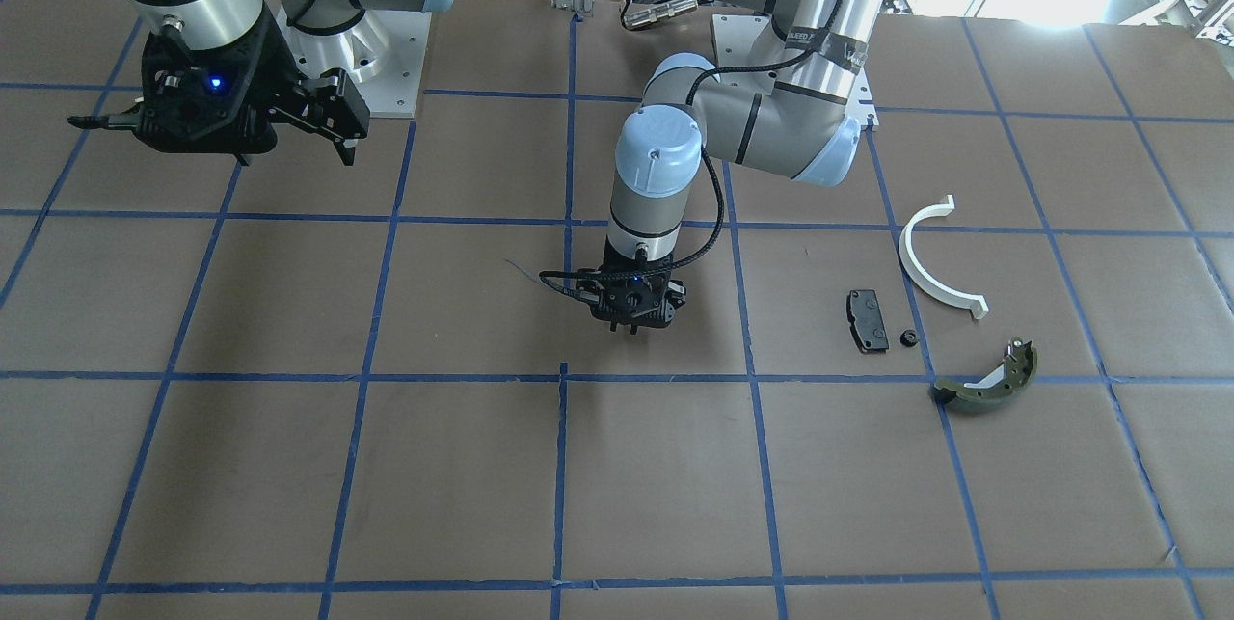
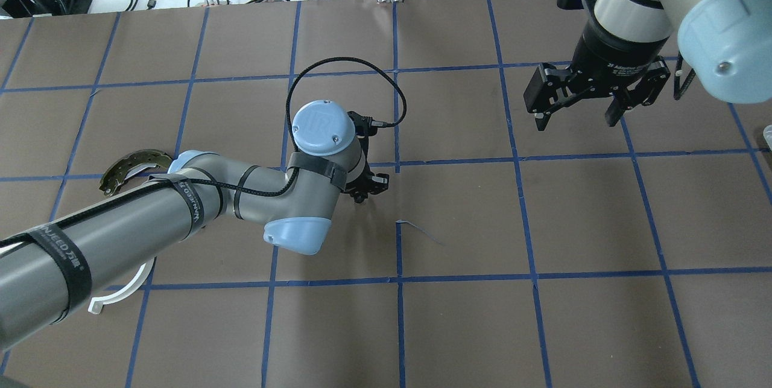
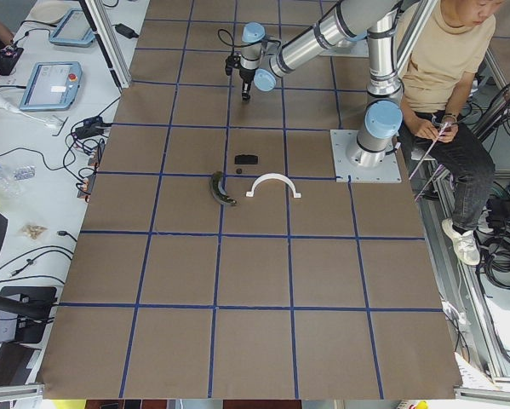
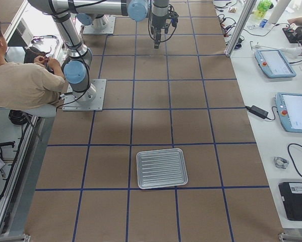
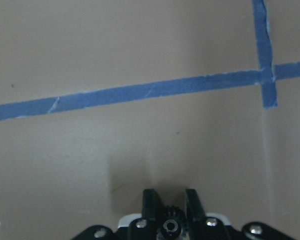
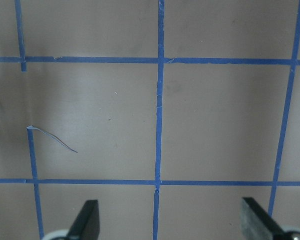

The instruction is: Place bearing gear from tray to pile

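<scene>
Left wrist view: left hand [image 5: 171, 199] clamped on bearing gear [image 5: 170, 226]. Right hand [image 2: 575, 121] spread, clear of work. Risk: small gear slips en route to pile [image 1: 868, 319], rolls across bench [image 1: 289, 466].

Left tool [image 1: 633, 327] points down, pinching bearing gear [image 5: 170, 221]; right tool [image 2: 574, 121] hangs spread wide.

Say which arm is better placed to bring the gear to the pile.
Left. The left end effector holds the gear, nearer the pile. The right end effector is open, empty, farther off.
</scene>
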